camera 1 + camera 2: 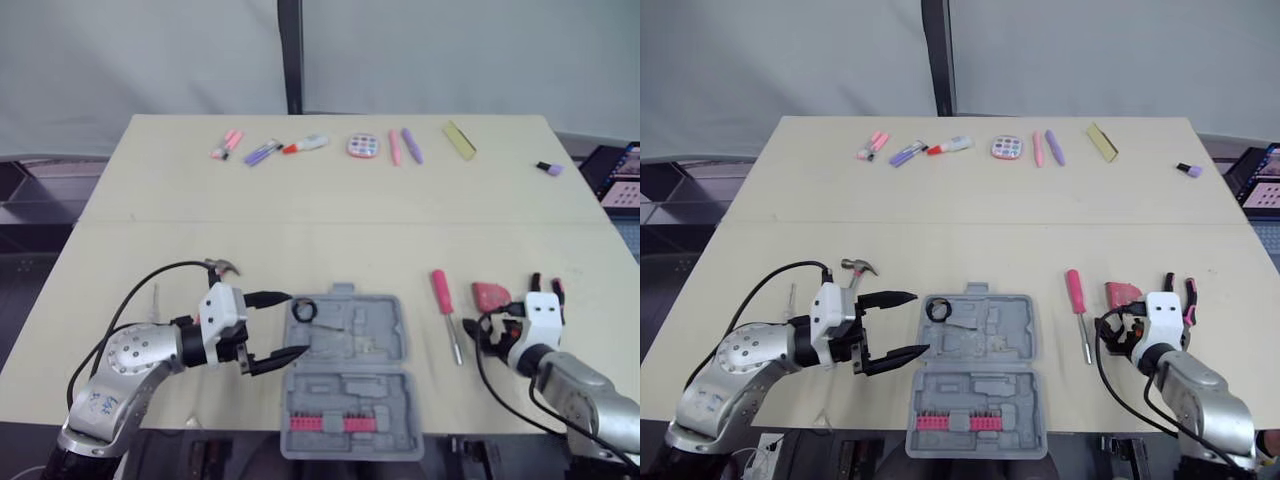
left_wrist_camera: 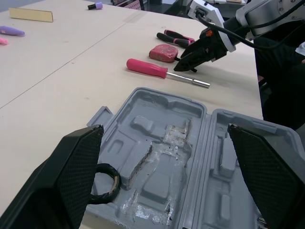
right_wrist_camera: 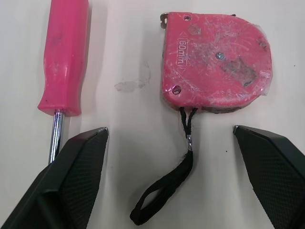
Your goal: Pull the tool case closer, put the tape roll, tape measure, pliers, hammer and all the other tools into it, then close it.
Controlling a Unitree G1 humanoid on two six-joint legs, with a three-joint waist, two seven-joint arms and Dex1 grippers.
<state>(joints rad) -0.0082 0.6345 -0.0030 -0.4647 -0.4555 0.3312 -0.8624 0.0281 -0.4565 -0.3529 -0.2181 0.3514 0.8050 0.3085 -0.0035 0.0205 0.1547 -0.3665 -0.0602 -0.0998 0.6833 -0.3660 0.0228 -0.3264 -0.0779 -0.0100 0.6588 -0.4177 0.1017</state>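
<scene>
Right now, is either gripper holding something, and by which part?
Nothing is held. The left gripper is open at the tool case; the right gripper is open, facing the tape measure.

We take the tool case (image 1: 350, 385) as reference; it lies open at the near edge of the table (image 1: 300, 210). The tape roll (image 1: 304, 310) sits in its far half, at the left rear corner. The hammer (image 1: 222, 267) lies left of and behind the case. To the case's right we find, going outward, the screwdriver (image 1: 445, 310), the tape measure (image 1: 490, 295) and the pliers (image 2: 177, 36). The left gripper (image 1: 296, 325) stands just left of the case; the right gripper (image 3: 170, 129) stands right of it, just before the tape measure. A row of small items (image 1: 363, 146) lies well behind the case.
</scene>
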